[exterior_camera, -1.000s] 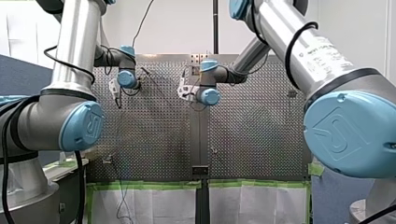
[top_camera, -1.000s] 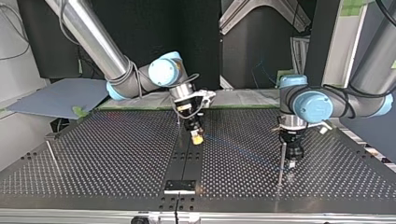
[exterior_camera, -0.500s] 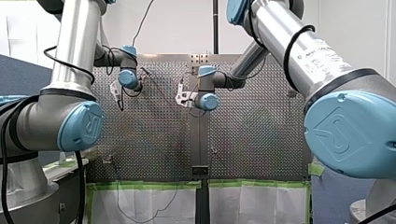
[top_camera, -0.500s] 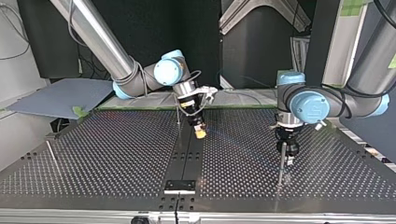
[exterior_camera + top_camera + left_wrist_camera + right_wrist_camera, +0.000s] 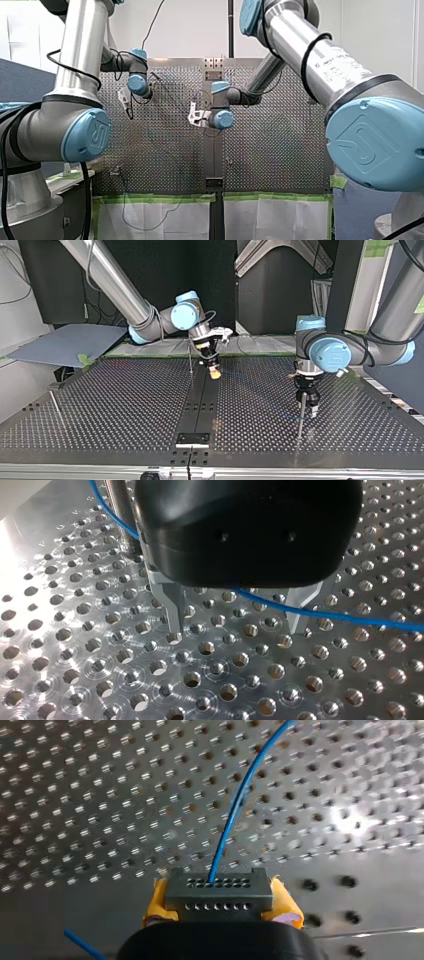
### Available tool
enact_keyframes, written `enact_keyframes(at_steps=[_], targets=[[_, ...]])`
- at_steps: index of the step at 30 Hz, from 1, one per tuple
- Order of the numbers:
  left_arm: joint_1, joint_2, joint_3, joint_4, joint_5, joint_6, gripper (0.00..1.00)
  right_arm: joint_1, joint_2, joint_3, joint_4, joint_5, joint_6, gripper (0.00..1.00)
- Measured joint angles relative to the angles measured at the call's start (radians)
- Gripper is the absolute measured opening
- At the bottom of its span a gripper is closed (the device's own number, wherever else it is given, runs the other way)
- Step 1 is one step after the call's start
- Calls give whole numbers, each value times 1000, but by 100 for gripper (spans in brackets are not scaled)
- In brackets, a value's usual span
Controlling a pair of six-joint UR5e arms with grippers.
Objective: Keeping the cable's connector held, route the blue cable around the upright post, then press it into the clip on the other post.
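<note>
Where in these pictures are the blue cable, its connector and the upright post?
blue cable (image 5: 230, 820): right wrist view, middle of the strand.
connector (image 5: 218, 894): right wrist view, its holed grey face.
upright post (image 5: 300, 425): top view, lower shaft.

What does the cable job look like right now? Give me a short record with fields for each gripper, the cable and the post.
right gripper: shut on the connector, yellow pads either side of it
left gripper: open, fingers apart, low over the perforated table
blue cable: leaves the connector and crosses the gap between the left gripper's fingers
upright post: close beside the left gripper, with the cable passing it
clip: too small to make out
</note>
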Motion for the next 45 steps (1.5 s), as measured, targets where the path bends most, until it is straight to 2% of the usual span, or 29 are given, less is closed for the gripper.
enact_keyframes(at_steps=[9,17,25,36,45], targets=[[0,-21,0,-3,26,-17,99,2,46,21,-3,11,-2,0],[-7,-47,0,-7,14,-16,99,2,79,46,-7,23,-18,0],[-8,-49,0,-5,11,-18,99,12,141,50,-9,51,-34,0],[-8,-49,0,-4,10,-19,99,25,216,52,-19,74,-37,0],[-7,-49,0,-4,9,-29,99,26,274,53,-41,100,-34,0]])
